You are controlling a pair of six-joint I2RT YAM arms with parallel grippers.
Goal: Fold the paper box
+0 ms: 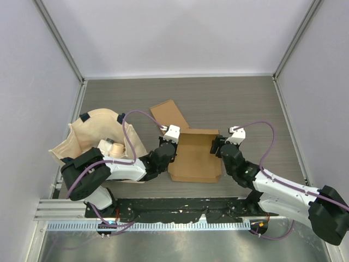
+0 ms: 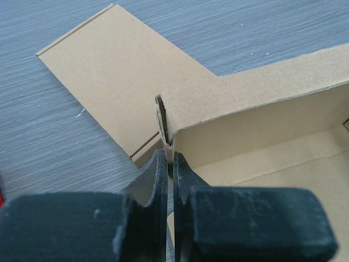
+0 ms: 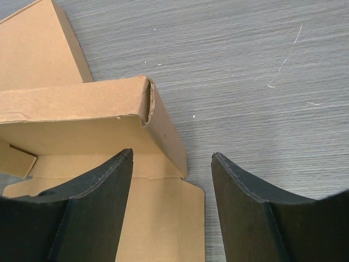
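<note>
Across grey, fine-grained worktop [image 1: 218, 98], both arms stretched low from the near edge, bent inward toward the middle. Between them, box [image 1: 193, 158]: shallow brown cardboard tray, matte, walls partly raised, separate flat closed box lying out behind. Left hand [image 2: 169, 159] pressed together, pinching the doubled left wall at its corner. Right hand [image 3: 172, 155] spread, straddling the right wall's corner.
</note>
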